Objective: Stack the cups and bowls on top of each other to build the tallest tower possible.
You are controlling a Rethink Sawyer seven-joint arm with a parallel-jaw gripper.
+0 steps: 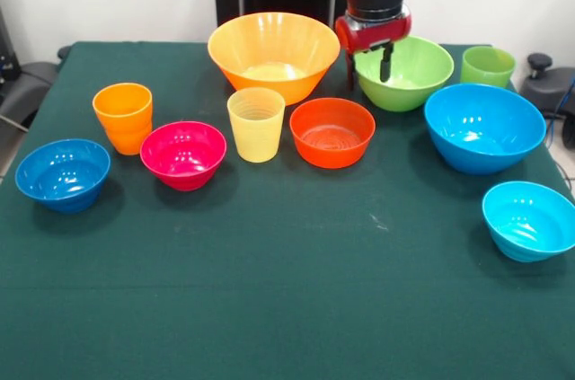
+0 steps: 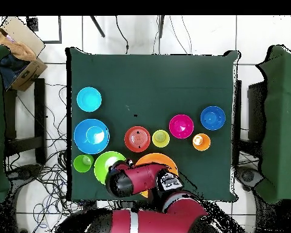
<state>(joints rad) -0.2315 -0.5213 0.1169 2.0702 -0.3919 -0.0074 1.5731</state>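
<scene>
Over the light green bowl [image 1: 404,72], at 1 o'clock on the tabletop [image 1: 269,290], the gripper [image 1: 368,61] is seen empty, spread wide. Glossy thin plastic, probably light and slippery; the rim is best pinched.

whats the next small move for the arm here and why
Probably lower the gripper onto the near rim of the glossy light green plastic bowl and grasp it. The gripper hangs just above that rim, nothing is stacked yet, and the orange-red plastic bowl beside it sits upright and empty, a ready base.
</scene>
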